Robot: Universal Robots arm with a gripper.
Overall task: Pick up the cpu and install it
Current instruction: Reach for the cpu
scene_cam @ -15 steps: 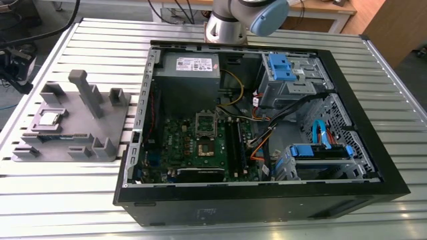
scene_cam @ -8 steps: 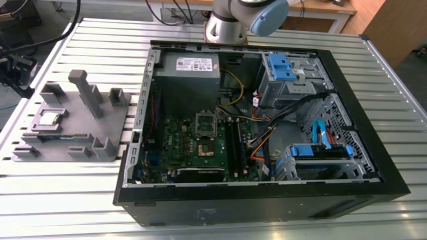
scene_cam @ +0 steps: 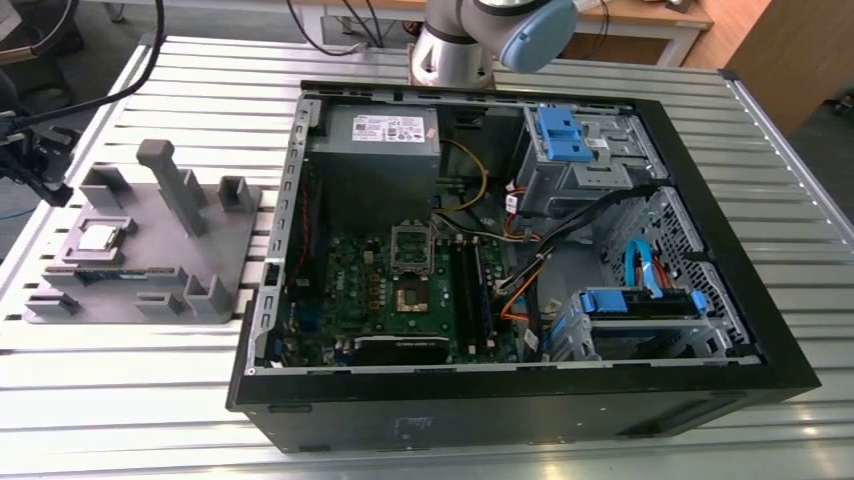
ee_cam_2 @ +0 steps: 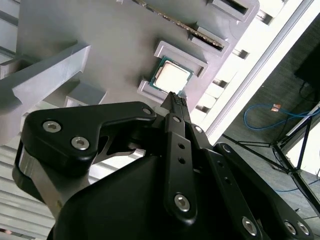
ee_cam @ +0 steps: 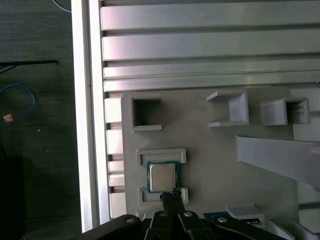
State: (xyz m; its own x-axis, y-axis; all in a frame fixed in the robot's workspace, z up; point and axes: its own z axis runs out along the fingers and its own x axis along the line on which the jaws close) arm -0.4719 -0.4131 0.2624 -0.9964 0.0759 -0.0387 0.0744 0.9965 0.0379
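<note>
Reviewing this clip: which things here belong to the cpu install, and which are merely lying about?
Belongs: cpu; grey tray holding it; gripper, near the cpu; motherboard; its socket.
Lying about: power supply; blue drive cages; case cables; blue cable on the floor.

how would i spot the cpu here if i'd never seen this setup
Find the grey plastic tray on the exterior view's left of the open computer case. The cpu lies flat in a shallow framed recess on the tray's side away from the case. It is the one shiny silver square with a green rim; everything around it is dull grey plastic.
</note>
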